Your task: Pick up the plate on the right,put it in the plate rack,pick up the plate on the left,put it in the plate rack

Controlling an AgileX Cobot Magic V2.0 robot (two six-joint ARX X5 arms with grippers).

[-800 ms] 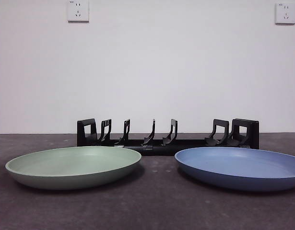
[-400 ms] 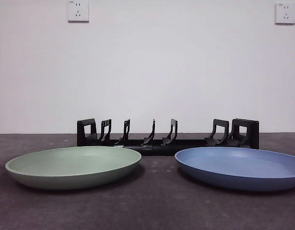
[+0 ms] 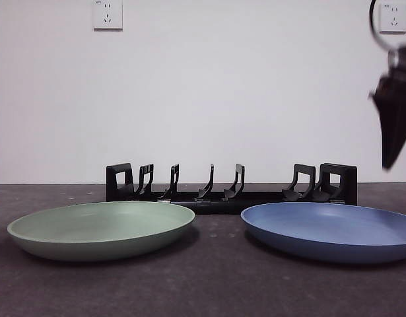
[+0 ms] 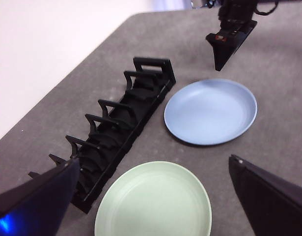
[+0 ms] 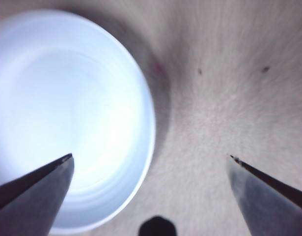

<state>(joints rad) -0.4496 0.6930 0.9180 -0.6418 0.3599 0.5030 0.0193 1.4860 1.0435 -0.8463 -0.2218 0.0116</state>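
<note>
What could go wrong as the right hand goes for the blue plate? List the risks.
1. The blue plate lies flat with a low rim, so the open right hand above its right edge may slip off.
2. The plate rack stands right behind it; a tilted plate could knock the prongs.
3. The green plate lies close beside.

From my remote station, the front view reads evenly lit and sharp, soft dark shadows pooling under the green plate [image 3: 100, 230] and the blue plate [image 3: 331, 231]; the right gripper [image 3: 393, 125] hangs smeared with motion blur at the frame's edge. In the right wrist view, I see the blue plate [image 5: 67, 118] blown out to near white by glare, the table [image 5: 229, 98] streaked and unfocused. The left wrist view is clear, with a blue glow on one jaw.
</note>
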